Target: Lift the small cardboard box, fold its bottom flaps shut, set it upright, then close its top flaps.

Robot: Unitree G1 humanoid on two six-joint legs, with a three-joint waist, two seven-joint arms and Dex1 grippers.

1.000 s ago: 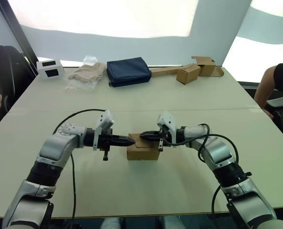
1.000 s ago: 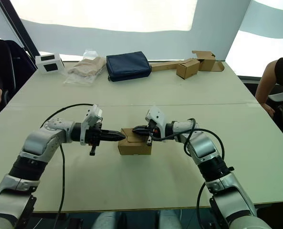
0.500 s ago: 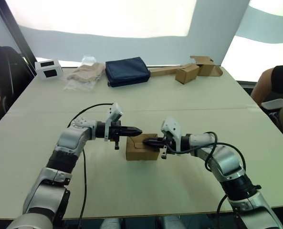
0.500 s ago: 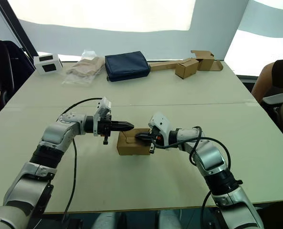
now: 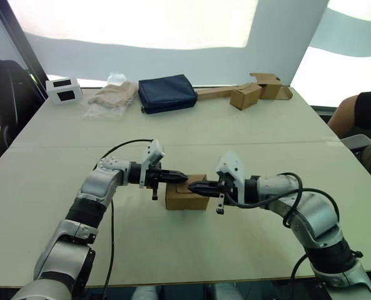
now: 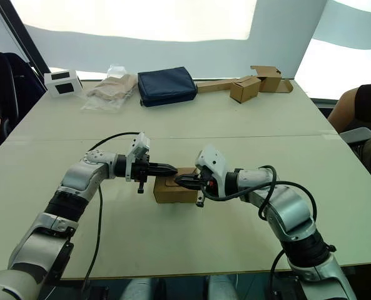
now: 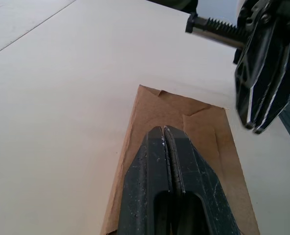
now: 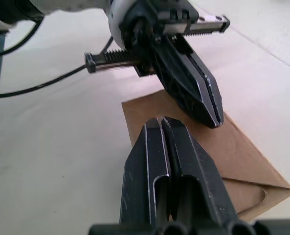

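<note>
On the table point(image 5: 248, 134), between the two arms, sits the small cardboard box point(image 5: 186, 194), resting on the surface with its flaps lying flat across the upper face. Over the far left part of the box is the left gripper point(image 5: 184, 177), its two black fingers point(image 7: 164, 161) pressed together with nothing between them, the tip just above or touching the cardboard; which of the two cannot be told. Over the near right part of the box is the right gripper point(image 5: 190, 185), its fingers point(image 8: 169, 161) likewise closed flat against each other and empty, its tip close to the top of the box. The two tips point toward each other and lie near one another above the box without touching. Well beyond the box, along the far edge of the table, lie a dark blue pouch point(image 5: 168, 94), a clear plastic bag with something tan inside point(image 5: 112, 98) to the left of the pouch, and a white device point(image 5: 65, 90) further left still. To the right of the pouch are two smaller tan boxes point(image 5: 260, 91) with a long flat cardboard strip point(image 5: 213, 93). Beside the table's right edge, well apart from the box, a person's arm point(image 5: 354, 115) is in view
</note>
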